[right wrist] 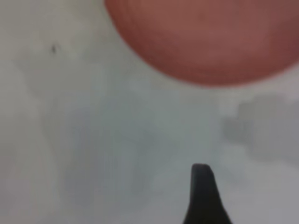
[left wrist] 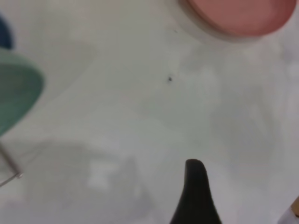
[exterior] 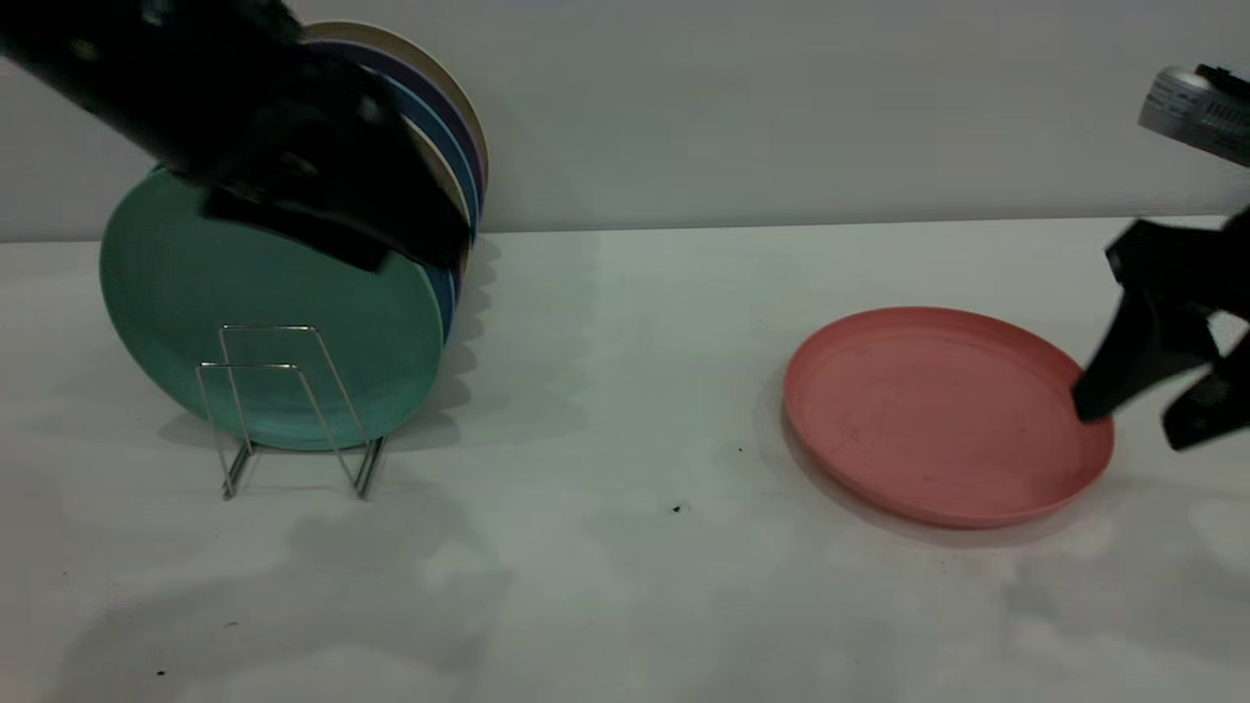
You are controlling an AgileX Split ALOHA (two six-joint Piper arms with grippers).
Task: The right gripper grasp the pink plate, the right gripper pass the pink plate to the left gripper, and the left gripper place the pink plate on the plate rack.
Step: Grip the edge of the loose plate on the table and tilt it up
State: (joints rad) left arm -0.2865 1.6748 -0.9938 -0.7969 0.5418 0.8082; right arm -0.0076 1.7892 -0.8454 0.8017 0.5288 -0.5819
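A: White table (exterior: 625, 586), grey wall behind. Big stuff first?
B: Left arm up over the teal plate (exterior: 264, 332), which stands with other plates in the rack (exterior: 293, 410). Left gripper (left wrist: 196, 196): can't tell if it's spread or closed.
A: Pink plate (exterior: 937, 410)?
B: Flat on the table, well apart from the rack. Right gripper (exterior: 1138, 415) spread wide at its right rim, one fingertip (exterior: 1094, 402) over the edge, nothing clamped.
A: Progress?
B: Early, I'd judge. Grasp, handover, racking all left.

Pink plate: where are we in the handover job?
Nothing done yet. The pink plate lies flat on the table. In hand: right gripper, open, straddling its right rim. Left: grasp, pass to the left gripper, slot into the plate rack.
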